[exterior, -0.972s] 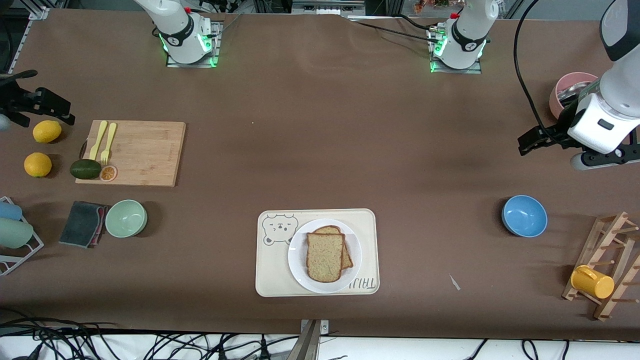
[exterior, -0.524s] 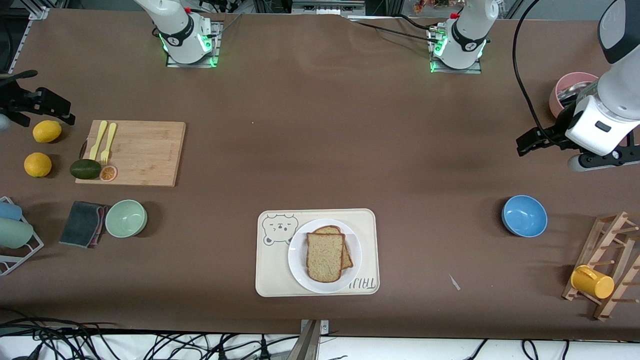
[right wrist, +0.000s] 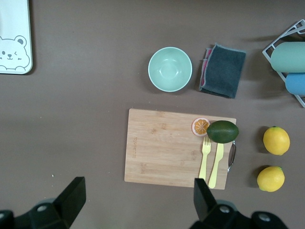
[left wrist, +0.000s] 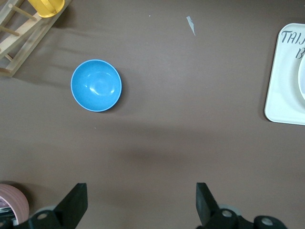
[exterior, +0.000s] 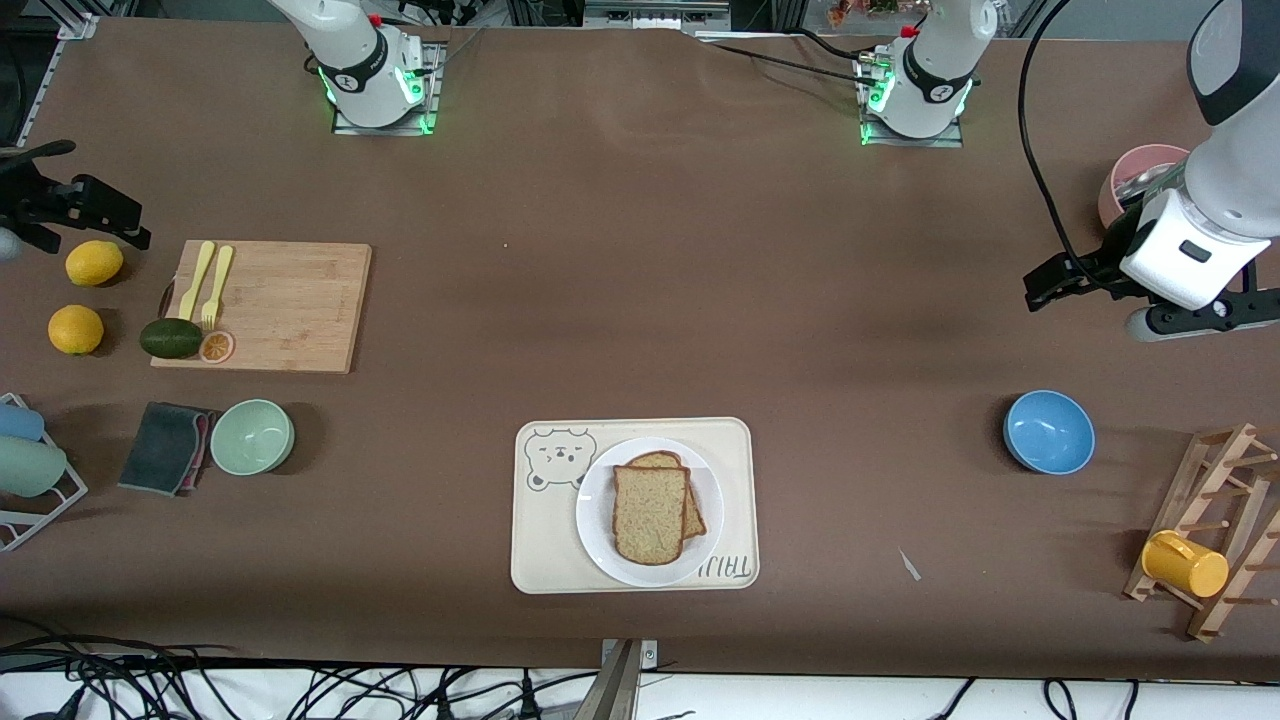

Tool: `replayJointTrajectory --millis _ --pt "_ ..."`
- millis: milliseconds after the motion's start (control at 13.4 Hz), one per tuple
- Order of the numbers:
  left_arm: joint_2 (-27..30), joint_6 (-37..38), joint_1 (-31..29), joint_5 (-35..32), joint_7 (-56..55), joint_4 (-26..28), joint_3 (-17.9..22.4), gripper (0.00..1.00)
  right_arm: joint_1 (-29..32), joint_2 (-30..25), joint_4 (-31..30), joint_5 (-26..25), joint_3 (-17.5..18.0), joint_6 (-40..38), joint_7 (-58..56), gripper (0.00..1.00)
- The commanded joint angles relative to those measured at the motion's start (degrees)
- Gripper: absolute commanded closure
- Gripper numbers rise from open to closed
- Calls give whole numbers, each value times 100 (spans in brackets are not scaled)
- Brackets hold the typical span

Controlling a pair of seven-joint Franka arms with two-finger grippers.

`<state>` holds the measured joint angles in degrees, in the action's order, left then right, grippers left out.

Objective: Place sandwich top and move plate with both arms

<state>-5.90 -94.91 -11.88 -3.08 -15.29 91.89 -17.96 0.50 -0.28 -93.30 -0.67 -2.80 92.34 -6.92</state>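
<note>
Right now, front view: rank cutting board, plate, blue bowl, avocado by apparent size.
1. cutting board
2. plate
3. blue bowl
4. avocado
All rest on the table, so the camera's nearness hardly affects the order.

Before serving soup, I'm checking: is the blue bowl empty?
Empty: the blue bowl stands upright on the table, showing only bare glossy blue inside.

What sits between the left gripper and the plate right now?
Only bare brown tabletop, front view; left gripper hangs open over it. The plate sits on the bear tray; blue bowl lies off that line.
</note>
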Motion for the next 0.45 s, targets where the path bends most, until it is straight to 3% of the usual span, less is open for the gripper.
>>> replayJointTrajectory --millis 0,374 --pt "-122 96 10 158 -36 -172 -14 0 -15 -59 14 -21 -1 -84 33 0" --pt "-122 96 45 167 -45 -172 -23 0 -15 -59 14 -21 -1 -84 24 0"
